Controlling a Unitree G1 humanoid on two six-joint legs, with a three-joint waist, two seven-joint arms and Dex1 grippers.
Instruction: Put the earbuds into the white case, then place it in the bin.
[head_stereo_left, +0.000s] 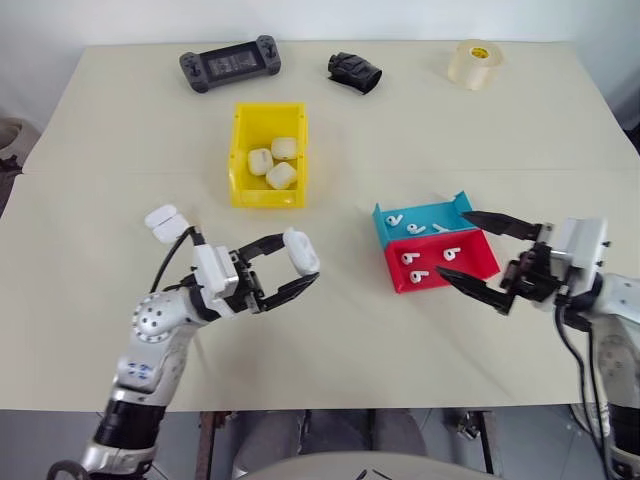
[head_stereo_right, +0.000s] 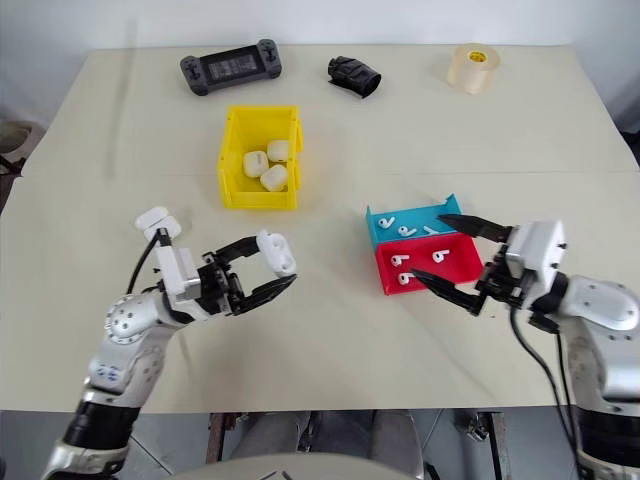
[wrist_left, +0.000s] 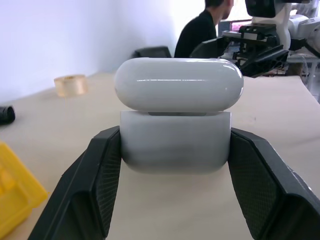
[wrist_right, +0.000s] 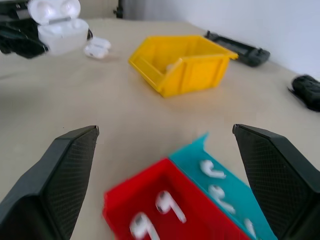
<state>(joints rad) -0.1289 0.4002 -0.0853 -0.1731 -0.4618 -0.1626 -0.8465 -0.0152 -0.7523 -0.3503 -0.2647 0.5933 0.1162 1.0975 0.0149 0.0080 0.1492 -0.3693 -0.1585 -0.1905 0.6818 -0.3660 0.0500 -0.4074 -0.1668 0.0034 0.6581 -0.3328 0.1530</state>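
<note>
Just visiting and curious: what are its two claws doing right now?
Left gripper shut on white case, lid open. Right gripper open, empty, by red tray. Earbuds in trays. Nothing blocking the bin.

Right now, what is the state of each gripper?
Left gripper: shut on small glossy white plastic case, lid open.
Right gripper: open, empty.

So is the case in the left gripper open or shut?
Open. The case in the left gripper has its lid hinged up, and the right wrist view shows its empty sockets.
</note>
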